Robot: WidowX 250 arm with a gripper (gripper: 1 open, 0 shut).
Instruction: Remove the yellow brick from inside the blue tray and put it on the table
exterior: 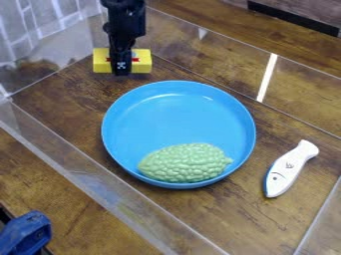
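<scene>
The yellow brick (103, 62) is outside the blue tray, over the table (54, 115) at the back left. My black gripper (123, 62) comes down on it from above and is shut on its middle, hiding most of the label. Yellow shows on both sides of the fingers. The brick is at or just above the wood; I cannot tell whether it touches. The blue tray (186, 112) lies in the middle of the table, a short gap in front of the brick.
A bumpy green lump (184, 163) rests in the tray's near part. A white handheld object (289, 167) lies on the table to the tray's right. Clear acrylic walls (80, 164) ring the table. Something blue (20, 234) sits outside the wall at the bottom left.
</scene>
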